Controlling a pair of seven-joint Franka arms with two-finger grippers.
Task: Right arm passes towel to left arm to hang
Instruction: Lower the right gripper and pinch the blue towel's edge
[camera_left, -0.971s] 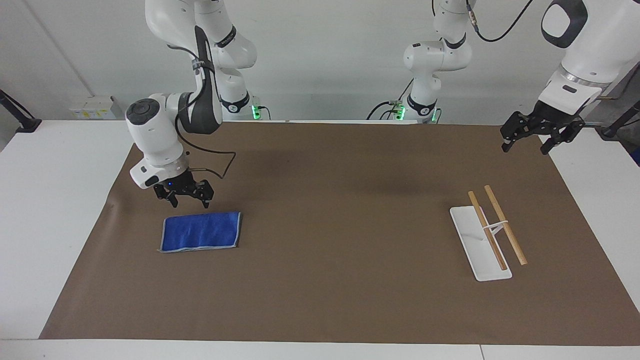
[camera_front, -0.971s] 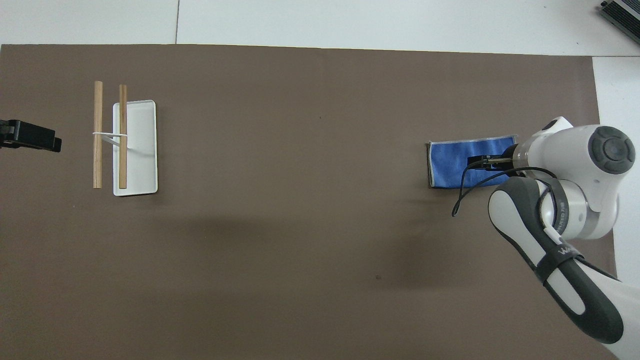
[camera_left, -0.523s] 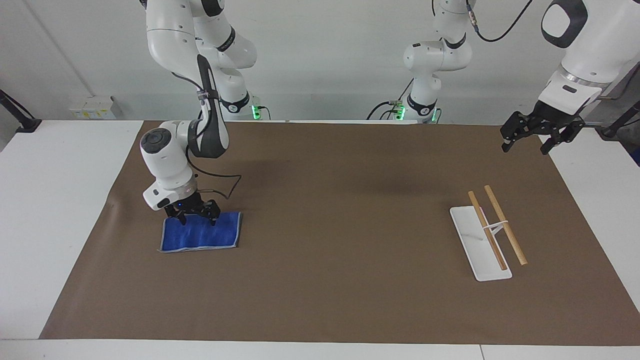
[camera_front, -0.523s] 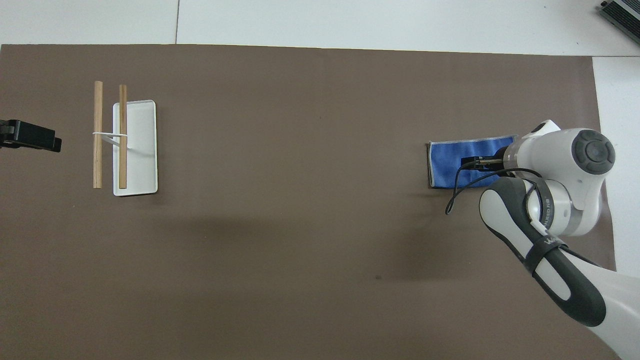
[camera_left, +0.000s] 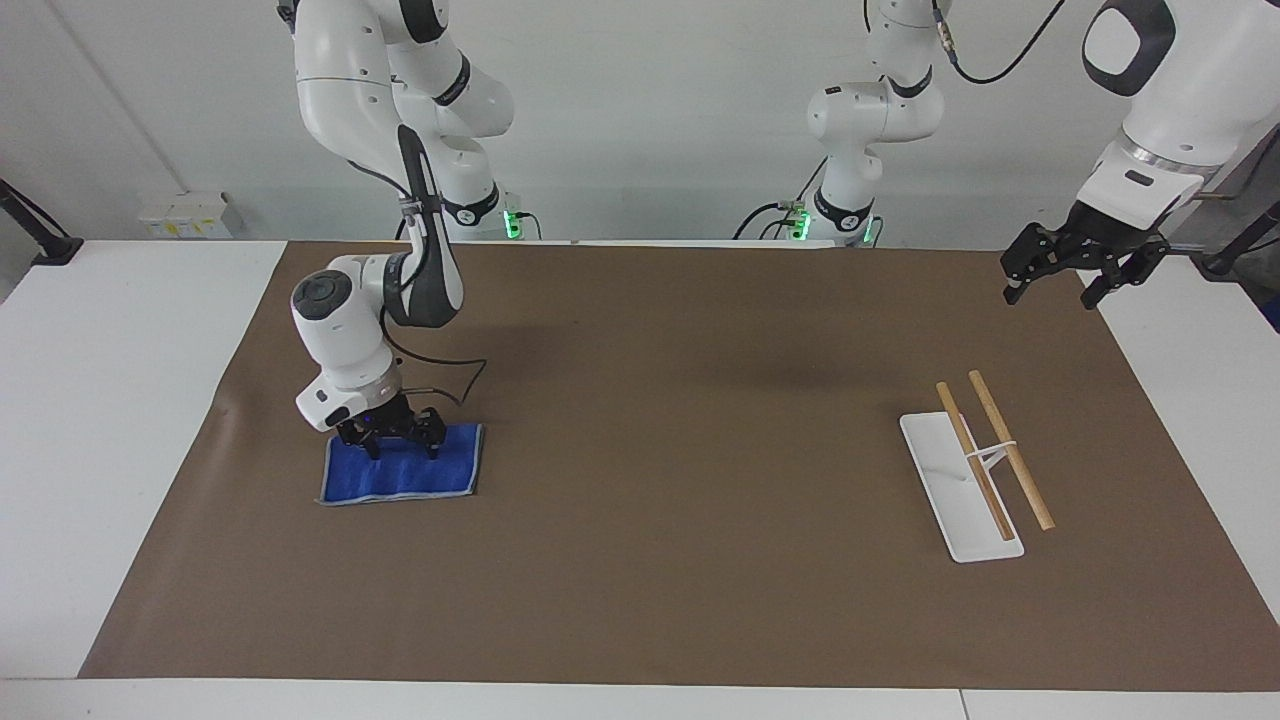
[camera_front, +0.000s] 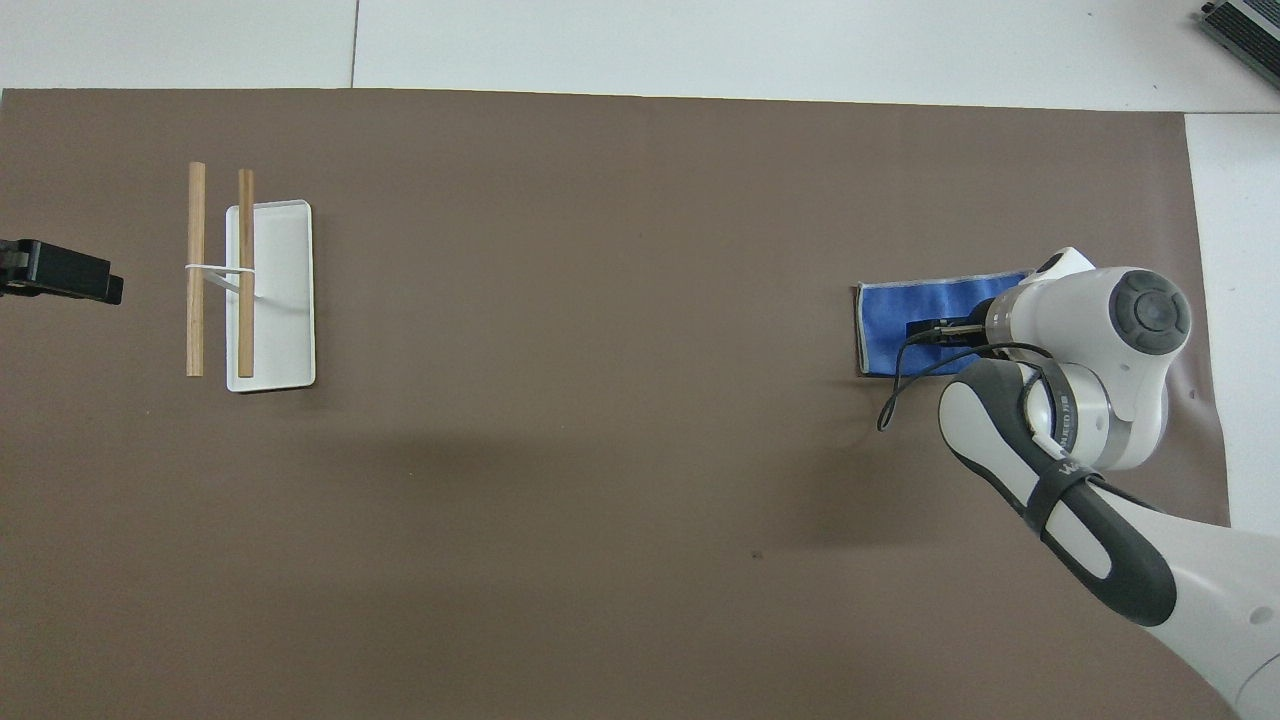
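Observation:
The blue towel (camera_left: 400, 463) lies flat on the brown mat toward the right arm's end of the table; it also shows in the overhead view (camera_front: 915, 325). My right gripper (camera_left: 402, 448) is open, its fingers spread and down on the towel's edge nearest the robots; in the overhead view (camera_front: 935, 329) the wrist covers part of the cloth. My left gripper (camera_left: 1057, 287) is open and empty, held in the air over the mat's edge at the left arm's end; only its tip (camera_front: 62, 283) shows in the overhead view. The left arm waits.
A towel rack (camera_left: 982, 463) with a white base and two wooden rods stands toward the left arm's end of the mat, also in the overhead view (camera_front: 245, 280). The brown mat (camera_left: 680, 480) covers most of the white table.
My right gripper has come down from above the mat onto the towel's near edge, its arm swinging slightly toward the table's middle. The towel, rack and left arm have not moved.

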